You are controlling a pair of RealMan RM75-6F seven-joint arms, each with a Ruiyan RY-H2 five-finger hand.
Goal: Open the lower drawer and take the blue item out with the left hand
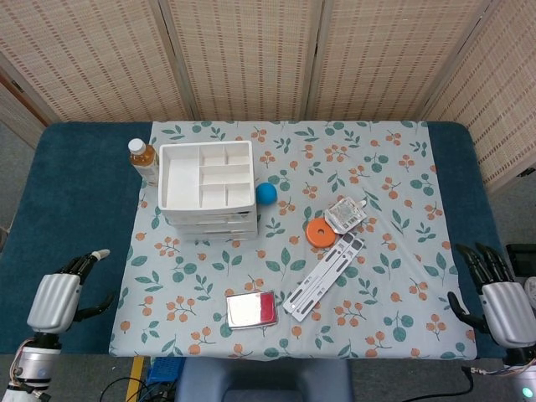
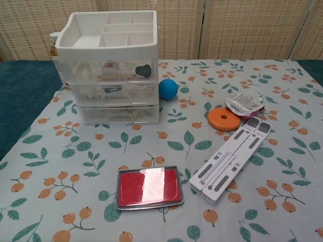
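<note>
Only the head view shows the hands: the left hand [image 1: 59, 300] sits off the near left corner of the cloth [image 1: 402, 176], fingers apart and holding nothing; the right hand [image 1: 502, 303] sits off the near right corner, likewise spread and empty, its lower part cut by the frame; the chest view alone shows the drawer unit [image 2: 111, 75] from the front, all three clear drawers closed, the lower drawer [image 2: 118, 114] flush, its contents too blurred to tell any blue item; a blue ball [image 2: 168, 88] lies just right of the unit; a bottle [image 1: 142, 157] stands behind its left corner, mostly hidden in the chest view; bare cloth lies in front of the drawers, a red tin [image 2: 149, 187] nearer the front edge.
</note>
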